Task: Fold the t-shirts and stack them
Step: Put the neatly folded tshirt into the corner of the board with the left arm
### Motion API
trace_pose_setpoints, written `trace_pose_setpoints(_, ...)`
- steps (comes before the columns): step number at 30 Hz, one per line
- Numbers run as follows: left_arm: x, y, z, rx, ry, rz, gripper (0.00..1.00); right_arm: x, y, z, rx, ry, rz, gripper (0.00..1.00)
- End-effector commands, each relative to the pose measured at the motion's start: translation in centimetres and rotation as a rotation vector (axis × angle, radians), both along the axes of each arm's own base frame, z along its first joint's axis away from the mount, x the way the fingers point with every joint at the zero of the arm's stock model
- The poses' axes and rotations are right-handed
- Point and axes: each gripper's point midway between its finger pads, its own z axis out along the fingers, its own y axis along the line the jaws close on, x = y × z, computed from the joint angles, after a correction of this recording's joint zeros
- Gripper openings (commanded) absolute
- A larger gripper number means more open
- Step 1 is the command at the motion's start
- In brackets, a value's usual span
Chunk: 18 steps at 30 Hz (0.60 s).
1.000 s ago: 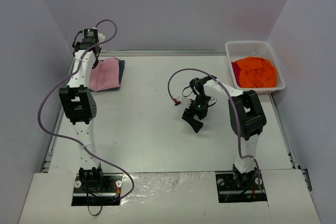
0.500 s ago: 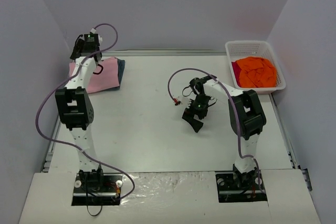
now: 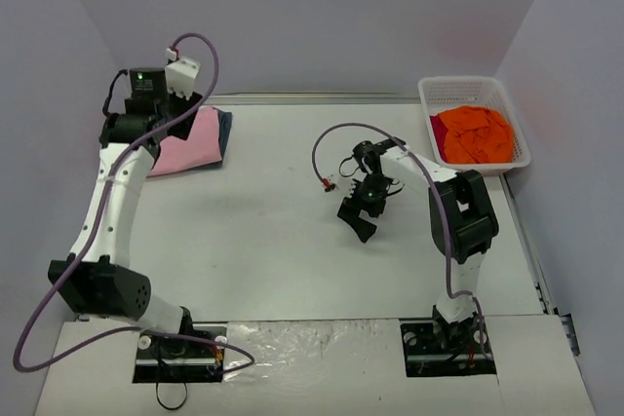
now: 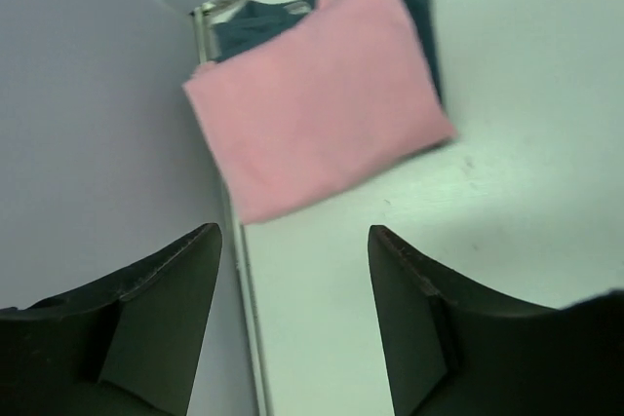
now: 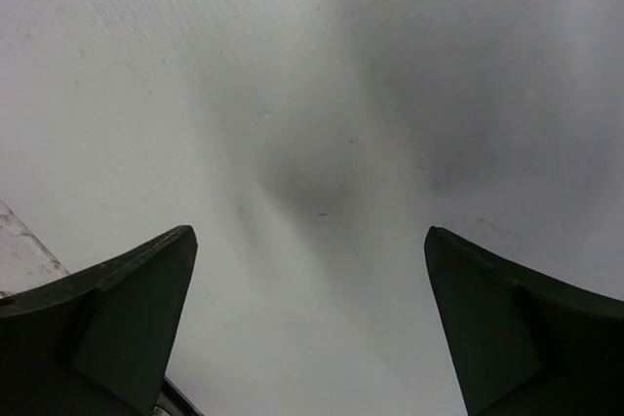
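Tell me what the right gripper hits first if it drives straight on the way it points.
Most likely the flat white tabletop: the right gripper, jaws open, points down at it and nothing shows between the two. How far off the surface lies is unclear.

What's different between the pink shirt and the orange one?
The pink t-shirt is folded into a flat rectangle; the orange t-shirt is a crumpled heap. The pink one lies on the table at the far left, on top of a dark teal t-shirt; the orange one sits in the white basket at the far right. Both are plain, single-coloured cloth.
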Motion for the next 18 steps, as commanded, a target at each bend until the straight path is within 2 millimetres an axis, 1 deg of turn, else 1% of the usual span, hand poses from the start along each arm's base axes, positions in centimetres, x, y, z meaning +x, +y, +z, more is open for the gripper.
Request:
trace_pose_setpoints(1,-4.8,-6.9,-5.5,-0.085,0.174,-0.283,0.61,3.6,1.5,6.7,0.080,-0.211,-0.056,1.00)
trace_pose_setpoints(2,-5.7,-7.8,-5.7,-0.068,0.167,-0.323,0.62,4.4,1.8,7.9,0.095,-0.248,-0.093,1.00)
trace_pose_setpoints(3,-6.4,-9.4,-6.6,-0.074,0.181,-0.390,0.63,5.7,2.4,9.6,0.126,-0.310,-0.112,1.00)
trace_pose_setpoints(4,-6.9,-10.0,-7.9,-0.075,0.207,-0.438,0.63,6.4,2.6,11.3,0.146,-0.362,-0.131,1.00)
trace_pose_setpoints(5,-8.0,-10.2,-10.8,-0.080,0.277,-0.465,0.63,7.1,2.6,12.5,0.150,-0.400,-0.169,1.00)
trace_pose_setpoints(6,-8.1,-10.2,-12.0,-0.071,0.294,-0.466,0.63,7.5,2.8,13.6,0.167,-0.424,-0.180,1.00)
trace_pose_setpoints(7,-8.3,-10.1,-13.1,-0.065,0.323,-0.459,0.62,8.3,3.2,15.8,0.200,-0.478,-0.188,1.00)
trace_pose_setpoints(8,-9.0,-9.9,-15.0,-0.062,0.376,-0.453,0.62,8.7,3.1,16.8,0.206,-0.501,-0.224,1.00)
trace_pose_setpoints(9,-9.1,-9.5,-15.5,-0.054,0.390,-0.437,0.61,9.2,3.2,18.4,0.231,-0.540,-0.241,1.00)
trace_pose_setpoints(11,-9.6,-9.2,-16.1,-0.048,0.385,-0.428,0.62,9.5,2.9,19.6,0.242,-0.571,-0.268,1.00)
trace_pose_setpoints(12,-9.7,-9.1,-15.9,-0.042,0.370,-0.427,0.63,9.8,2.8,20.0,0.252,-0.593,-0.273,1.00)
trace_pose_setpoints(13,-9.7,-8.8,-15.7,-0.032,0.356,-0.416,0.63,9.5,2.3,20.3,0.258,-0.604,-0.280,1.00)
trace_pose_setpoints(14,-9.7,-8.7,-15.1,-0.029,0.335,-0.416,0.64,9.9,1.8,20.6,0.264,-0.633,-0.288,1.00)
trace_pose_setpoints(15,-9.8,-8.6,-14.8,-0.030,0.329,-0.415,0.64,9.8,1.3,21.0,0.266,-0.649,-0.294,1.00)
trace_pose_setpoints(16,-9.8,-8.5,-14.6,-0.031,0.324,-0.410,0.64,9.8,0.9,20.9,0.261,-0.655,-0.295,1.00)
trace_pose_setpoints(17,-9.8,-8.1,-14.3,-0.039,0.317,-0.400,0.64,9.6,0.5,20.4,0.253,-0.651,-0.309,1.00)
trace_pose_setpoints(18,-9.7,-7.9,-14.1,-0.048,0.309,-0.390,0.64,10.2,0.1,20.7,0.262,-0.679,-0.337,1.00)
